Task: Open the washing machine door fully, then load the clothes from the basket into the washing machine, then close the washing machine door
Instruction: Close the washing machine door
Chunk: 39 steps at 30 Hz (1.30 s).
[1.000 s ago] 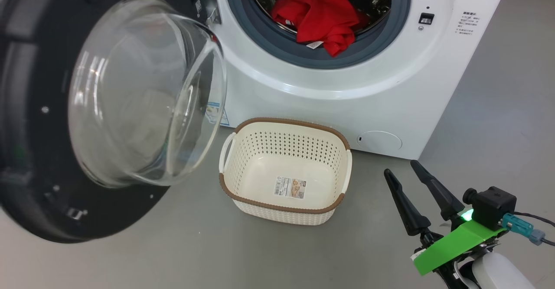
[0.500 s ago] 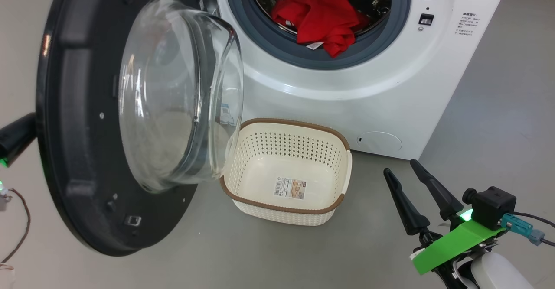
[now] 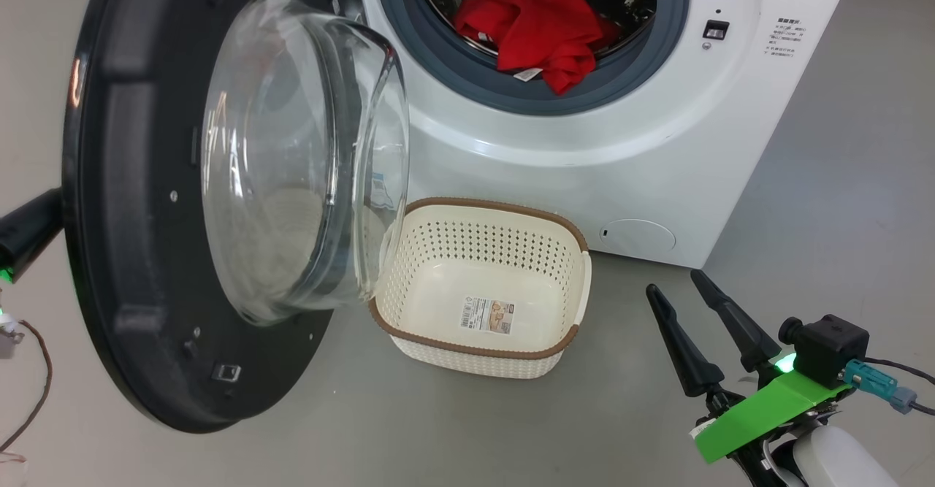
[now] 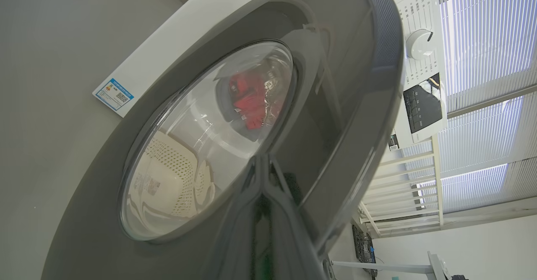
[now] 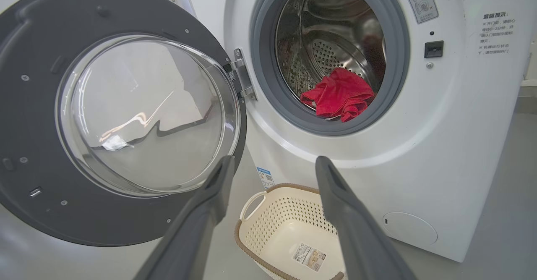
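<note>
The washing machine door (image 3: pixel 131 180) stands half swung, its clear glass bowl (image 3: pixel 292 158) facing the white washing machine (image 3: pixel 584 173). The red clothes (image 3: pixel 544 23) lie in the steel drum, one fold hanging over the grey gasket. In front on the floor sits the cream basket (image 3: pixel 497 204), holding only its paper label. My left gripper (image 4: pixel 262 162) is shut, its tips against the door's glossy outer face; a dark part of that arm (image 3: pixel 25 235) shows behind the door. Low to the right, my right gripper (image 3: pixel 673 281) (image 5: pixel 275 162) hangs open with nothing between its fingers.
Grey floor surrounds the machine. A round flap (image 3: pixel 641 237) sits low on the machine's front, a blue sticker (image 5: pixel 265 177) near the hinge side. A thin cable (image 3: pixel 36 370) hangs from my left arm at the left. The dial (image 4: pixel 419 44) and window blinds lie beyond the door.
The door has swung toward the machine, most of it in the first half second, and a dark part of my left arm has come into view behind it. The right arm has not moved.
</note>
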Available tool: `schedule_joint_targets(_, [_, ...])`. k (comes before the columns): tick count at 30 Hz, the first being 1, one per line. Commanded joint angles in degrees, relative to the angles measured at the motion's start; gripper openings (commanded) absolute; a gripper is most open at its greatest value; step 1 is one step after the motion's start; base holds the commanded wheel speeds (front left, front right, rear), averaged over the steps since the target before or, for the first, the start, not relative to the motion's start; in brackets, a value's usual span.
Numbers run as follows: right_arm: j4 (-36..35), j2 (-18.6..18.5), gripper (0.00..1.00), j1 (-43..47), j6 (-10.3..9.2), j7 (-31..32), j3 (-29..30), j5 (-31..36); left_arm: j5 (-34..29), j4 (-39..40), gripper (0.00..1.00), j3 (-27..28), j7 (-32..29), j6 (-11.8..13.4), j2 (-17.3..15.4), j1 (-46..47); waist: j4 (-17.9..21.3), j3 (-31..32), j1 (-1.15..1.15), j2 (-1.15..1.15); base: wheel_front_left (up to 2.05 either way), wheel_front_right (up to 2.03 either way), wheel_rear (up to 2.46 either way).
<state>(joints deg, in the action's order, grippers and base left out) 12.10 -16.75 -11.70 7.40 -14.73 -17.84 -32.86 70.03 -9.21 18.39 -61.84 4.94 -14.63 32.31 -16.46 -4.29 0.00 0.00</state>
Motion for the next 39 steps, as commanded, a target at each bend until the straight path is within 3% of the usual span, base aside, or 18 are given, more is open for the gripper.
schedule_joint_targets(1, [-1.1, -0.4, 1.0, -0.4, 0.09, -0.3, -0.9, -0.4, -0.4, 1.9, 0.0, 1.4, 0.1, -0.4, -2.5, 0.4, 0.0, 0.0, 0.0, 0.0, 0.0, 0.0, 0.0])
schedule_joint_targets(9, [-1.2, -0.4, 1.0, 0.0, 0.09, -0.3, -1.0, -0.3, -1.7, 1.5, 0.03, 2.3, 2.5, -2.0, -3.6, 0.6, -0.1, 0.4, 0.0, 0.0, 0.0, 0.0, 0.0])
schedule_joint_targets(10, [-1.3, -0.4, 1.0, 0.1, 0.09, -0.3, -1.1, -0.3, -2.0, 1.4, 0.22, 2.4, 2.8, -2.2, -3.9, 0.6, -0.2, 0.5, 0.0, 0.0, 0.0, 0.0, 0.0])
schedule_joint_targets(13, [-1.3, -0.4, 1.0, 0.3, 0.09, -0.3, -1.1, -0.2, -2.6, 1.1, 0.38, 2.7, 3.9, -3.0, -4.3, 0.7, -0.3, 0.6, 0.0, 0.0, 0.0, 0.0, 0.0])
schedule_joint_targets(14, [-1.3, -0.3, 1.0, 0.3, 0.09, -0.3, -1.1, -0.2, -2.7, 1.1, 0.48, 2.8, 4.2, -3.3, -4.4, 0.7, -0.3, 0.7, 0.0, 0.0, 0.0, 0.0, 0.0])
schedule_joint_targets(15, [-1.3, -0.3, 1.0, 0.3, 0.09, -0.3, -1.1, -0.2, -2.9, 1.1, 0.71, 2.9, 4.5, -3.6, -4.5, 0.8, -0.4, 0.8, 0.0, 0.0, 0.0, 0.0, 0.0])
schedule_joint_targets(16, [-1.3, -0.3, 1.0, 0.3, 0.09, -0.3, -1.1, -0.2, -2.9, 1.1, 0.71, 2.9, 4.5, -3.6, -4.5, 0.8, -0.4, 0.8, 0.0, 0.0, 0.0, 0.0, 0.0])
schedule_joint_targets(17, [-1.4, -0.3, 1.0, 0.4, 0.09, -0.3, -1.1, -0.2, -3.2, 1.1, 0.97, 2.9, 5.0, -3.9, -4.7, 0.8, -0.4, 0.8, 0.0, 0.0, 0.0, 0.0, 0.0])
schedule_joint_targets(18, [-1.4, -0.3, 1.0, 0.5, 0.09, -0.3, -1.1, -0.1, -3.6, 1.2, 1.0, 2.9, 5.3, -4.2, -4.9, 0.7, -0.5, 0.9, 0.0, 0.0, 0.0, 0.0, 0.0])
schedule_joint_targets(28, [-1.5, -0.3, 1.0, 0.8, 0.09, -0.3, -1.2, -0.1, -8.7, 2.7, 1.0, 3.5, 13.7, -9.9, -5.6, -2.8, -0.9, 1.3, 0.0, 0.0, 0.0, 0.0, 0.0])
schedule_joint_targets(39, [-1.5, -0.5, 1.0, 0.8, 0.09, -0.3, -0.6, -0.2, -17.1, 6.3, 1.0, 1.8, 29.0, -12.3, -5.3, -10.1, -2.8, 1.0, 0.0, 0.0, 0.0, 0.0, 0.0])
